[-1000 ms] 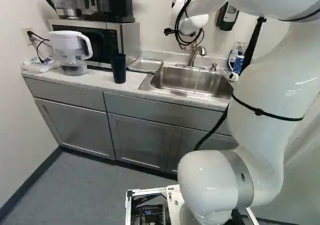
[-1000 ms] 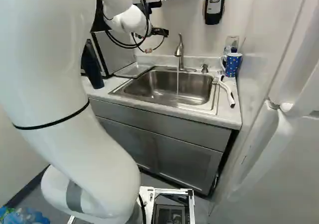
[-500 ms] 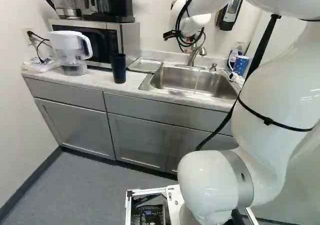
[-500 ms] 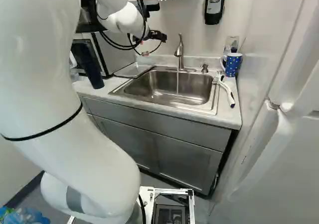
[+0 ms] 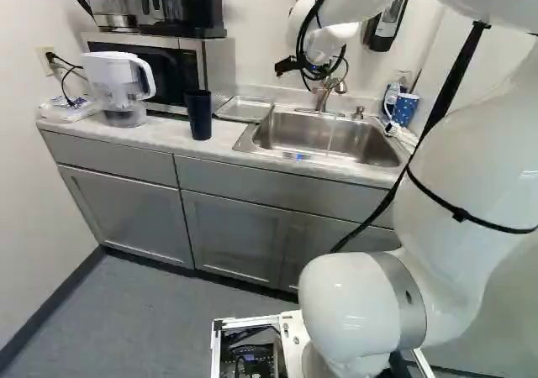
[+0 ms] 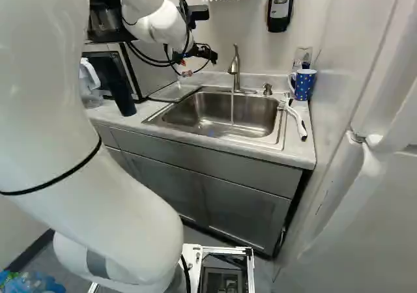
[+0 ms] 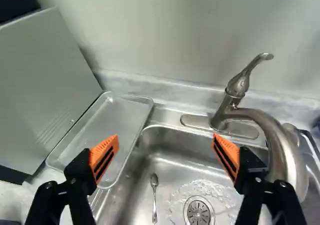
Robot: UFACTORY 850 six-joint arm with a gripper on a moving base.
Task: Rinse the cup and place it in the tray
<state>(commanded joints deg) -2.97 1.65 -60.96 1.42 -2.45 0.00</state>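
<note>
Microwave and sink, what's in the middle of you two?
The metal tray lies between the microwave and the sink; the wrist view shows it best.

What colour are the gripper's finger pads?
The black gripper has two orange pads, clearest in the wrist view.

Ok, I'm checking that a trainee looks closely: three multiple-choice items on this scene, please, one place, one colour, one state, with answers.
1. Where is the tray?
A in the sink
B between microwave and sink
C on the floor

2. What colour are the pads of the pincer?
A green
B blue
C orange

3. The tap is:
A running
B off

1 B: the wrist view shows it there.
2 C: both look orange.
3 A: a thin stream falls from it.
</note>
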